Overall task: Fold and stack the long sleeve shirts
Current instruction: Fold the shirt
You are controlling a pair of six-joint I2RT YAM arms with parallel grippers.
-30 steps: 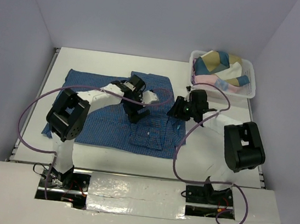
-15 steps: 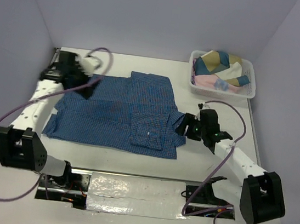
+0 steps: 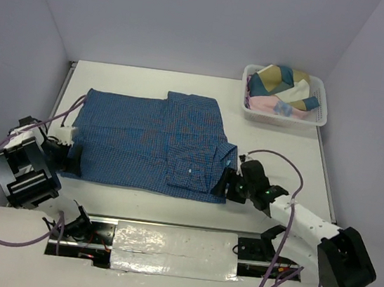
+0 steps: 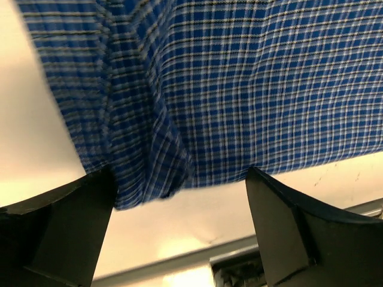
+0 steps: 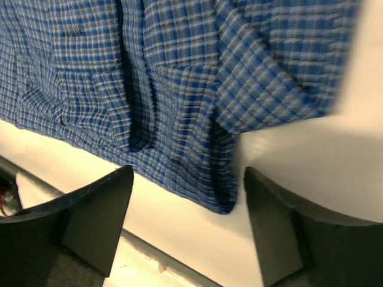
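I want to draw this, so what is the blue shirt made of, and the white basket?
The blue checked shirt looks like thin woven cloth, matte: crossing threads show up close, and it folds softly. The white basket is probably hard plastic, smooth, with moulded slots in its walls.

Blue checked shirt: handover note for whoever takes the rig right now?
Left gripper: open, empty, at the shirt's near-left corner.
Right gripper: open, empty, at the shirt's near-right corner.
Blue checked shirt: lies flat on the table, with a sleeve folded in over the body at the near right.
Basket, far right: more garments heaped in it.
Done: shirt spread out, first fold in.
Left: finish folding this shirt, set it down as the base of the stack, then probably the basket's garments. No stack on the table yet.
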